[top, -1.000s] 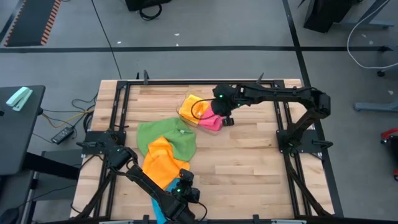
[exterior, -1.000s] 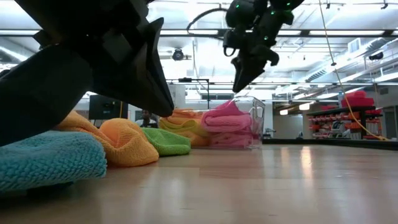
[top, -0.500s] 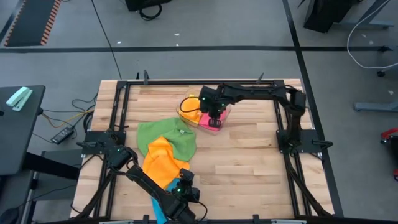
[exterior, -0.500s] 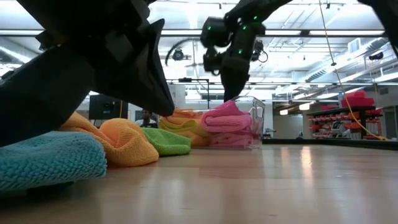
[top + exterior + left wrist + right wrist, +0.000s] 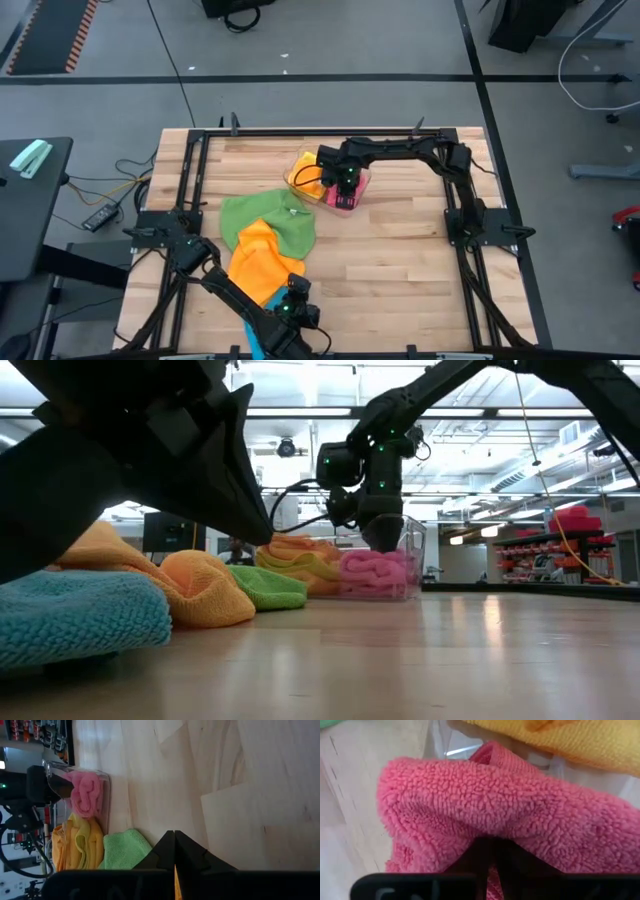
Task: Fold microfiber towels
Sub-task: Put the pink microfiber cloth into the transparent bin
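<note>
A pink towel (image 5: 337,200) lies bunched in a clear plastic tray (image 5: 412,555) at the far middle of the table, beside a folded yellow towel (image 5: 302,170). My right gripper (image 5: 345,193) points down into the pink towel and is shut on it. A green towel (image 5: 260,215) lies spread on the table, and an orange towel (image 5: 258,262) lies partly over it. My left gripper (image 5: 296,285) is at the near edge, shut on nothing, above the table. A blue towel (image 5: 80,615) lies on the table under that arm. My left gripper is shut and empty; only a thin orange strip (image 5: 176,886) shows between the shut fingers. The fingers slant down toward the far side. The orange towel's near end (image 5: 95,545) is not raised, and the rest of the towel lies on the table and the green towel. My right gripper comes from above, pointing down, with its fingertips (image 5: 482,851) sunk into the top fold of the pink towel (image 5: 470,800). Pink pile shows between the two fingers. The towel rests inside the tray; how many layers are pinched is hidden by the pile.
The tray's clear walls (image 5: 107,795) stand close around the pink and yellow towels. Bare wood (image 5: 400,270) fills the table's right half and near middle. A black frame (image 5: 190,200) runs along the table's sides.
My right gripper has come down, turning to point straight down, and has sunk into the pink towel, whose raised top is now pressed lower. The orange towel's near end under my left gripper lies as before.
</note>
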Available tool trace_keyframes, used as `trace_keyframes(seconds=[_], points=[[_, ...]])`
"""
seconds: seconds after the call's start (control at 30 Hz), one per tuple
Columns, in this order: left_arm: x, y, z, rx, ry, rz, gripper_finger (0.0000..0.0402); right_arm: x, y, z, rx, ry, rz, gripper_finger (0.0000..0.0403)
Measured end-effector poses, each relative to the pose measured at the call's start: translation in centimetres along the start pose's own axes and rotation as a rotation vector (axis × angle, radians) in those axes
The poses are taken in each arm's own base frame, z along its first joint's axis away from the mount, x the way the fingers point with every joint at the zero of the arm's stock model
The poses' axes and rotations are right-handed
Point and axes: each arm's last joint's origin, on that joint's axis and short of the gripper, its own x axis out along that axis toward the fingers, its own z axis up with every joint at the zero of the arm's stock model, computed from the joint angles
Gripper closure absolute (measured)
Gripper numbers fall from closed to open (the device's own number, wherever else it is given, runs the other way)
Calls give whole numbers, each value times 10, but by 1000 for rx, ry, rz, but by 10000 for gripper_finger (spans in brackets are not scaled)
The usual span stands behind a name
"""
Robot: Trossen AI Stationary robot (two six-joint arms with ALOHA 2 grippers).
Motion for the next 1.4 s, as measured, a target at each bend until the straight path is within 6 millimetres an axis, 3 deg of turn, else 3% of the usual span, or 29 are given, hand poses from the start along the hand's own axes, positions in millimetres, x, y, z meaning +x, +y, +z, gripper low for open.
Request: trace_keyframes(seconds=[0.1, 0.33, 0.47, 0.63, 0.83, 1.03, 1.2, 1.4], points=[[0, 0, 0, -1, 1, 0, 391, -7, 0, -1, 3, -15, -7, 363], [-1, -1, 0, -8, -2, -1, 373, -65, 8, -13, -8, -156, -28, 363], [-2, -1, 0, -6, -4, -1, 380, -86, 12, -20, -14, -211, -32, 363], [-2, -1, 0, -6, -4, -2, 392, -78, 18, -19, -31, -203, 28, 363], [-2, -1, 0, -8, -5, -2, 382, -40, 34, -15, -106, -154, 116, 363], [-2, -1, 0, -28, -6, -3, 369, -9, 30, -19, -103, -120, 153, 363], [-2, -1, 0, -31, -7, -3, 379, -13, 24, -22, -68, -125, 151, 363], [-3, -3, 0, -29, -12, -5, 391, -45, 25, -28, -97, -210, 135, 363]])
